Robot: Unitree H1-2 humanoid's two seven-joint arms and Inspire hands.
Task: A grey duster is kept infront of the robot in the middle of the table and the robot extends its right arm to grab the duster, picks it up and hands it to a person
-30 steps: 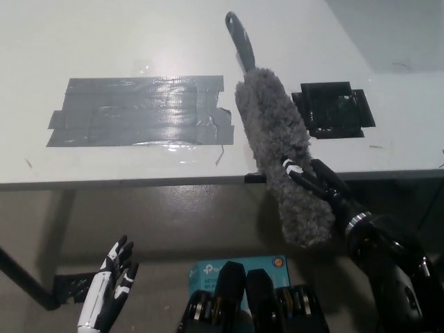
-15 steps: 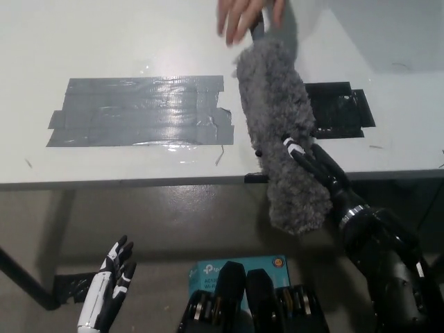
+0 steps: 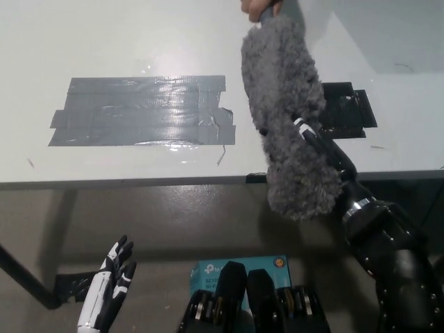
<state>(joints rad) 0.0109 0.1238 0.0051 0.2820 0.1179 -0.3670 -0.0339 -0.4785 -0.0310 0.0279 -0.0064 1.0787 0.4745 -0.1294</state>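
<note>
Duster (image 3: pixel 288 118) moved up toward person's hand (image 3: pixel 258 8) at top; right hand (image 3: pixel 325 156) gripping it; left hand (image 3: pixel 109 284) open, lower left.

Duster (image 3: pixel 288 118) higher, person's hand (image 3: pixel 258 8) arrived.

One duster (image 3: pixel 288 118), two tape patches (grey (image 3: pixel 142 111), black (image 3: pixel 350 107)), one box (image 3: pixel 239 269).

You see a white left hand (image 3: pixel 106 291) with black fingertips and dark seams. Your right hand (image 3: pixel 326 154) is black, with a white mark near one fingertip, a silver ring at the wrist and small pale screws along the bulky forearm.
</note>
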